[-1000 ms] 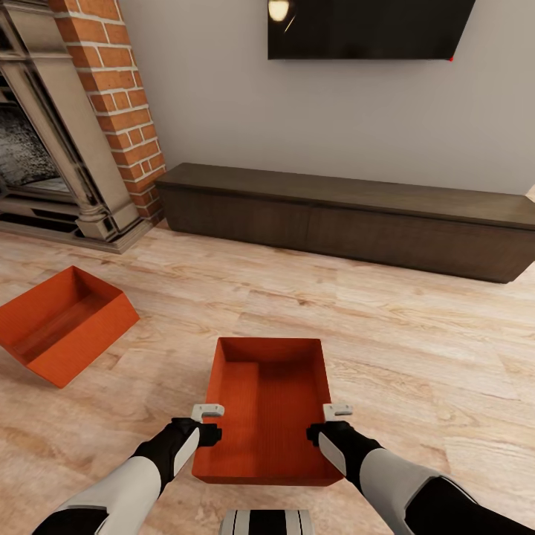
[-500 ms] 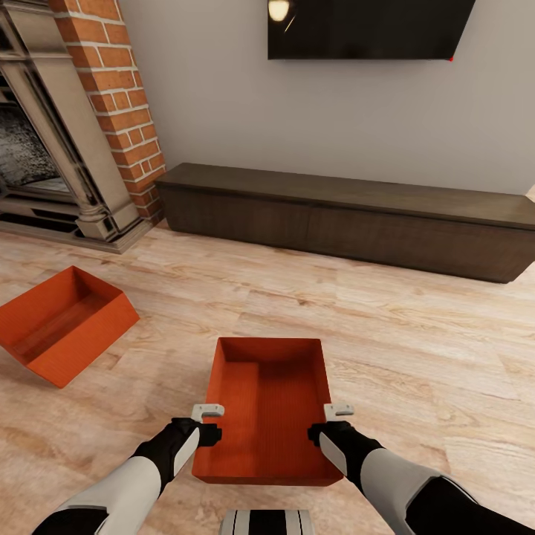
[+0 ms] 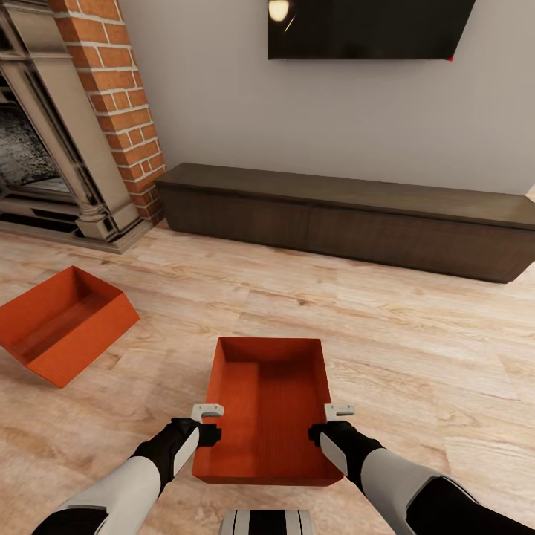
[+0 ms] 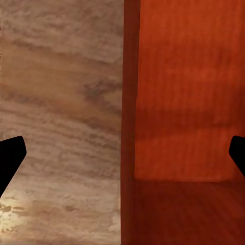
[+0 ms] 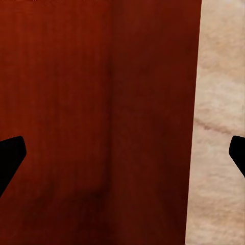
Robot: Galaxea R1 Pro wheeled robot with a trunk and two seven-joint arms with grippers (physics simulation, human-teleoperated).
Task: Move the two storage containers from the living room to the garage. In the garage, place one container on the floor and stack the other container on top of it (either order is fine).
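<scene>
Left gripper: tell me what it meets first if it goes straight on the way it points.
Probably the near container's left wall: the left gripper is open, its fingers straddling that rim, wood floor outside. Depth is unclear.

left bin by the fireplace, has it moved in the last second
No. The left bin sits at the same spot on the wood floor, with the same tilt and the same gap to the fireplace hearth.

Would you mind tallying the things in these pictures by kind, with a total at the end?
Orange-red storage containers: 2, the near container between the arms and the far container by the fireplace.
Grippers: 2, the left gripper and the right gripper, jaws open astride the near container's side walls.
Low cabinet: 1.
Wall TV: 1.
Brick fireplace: 1.
Total: 7.
</scene>
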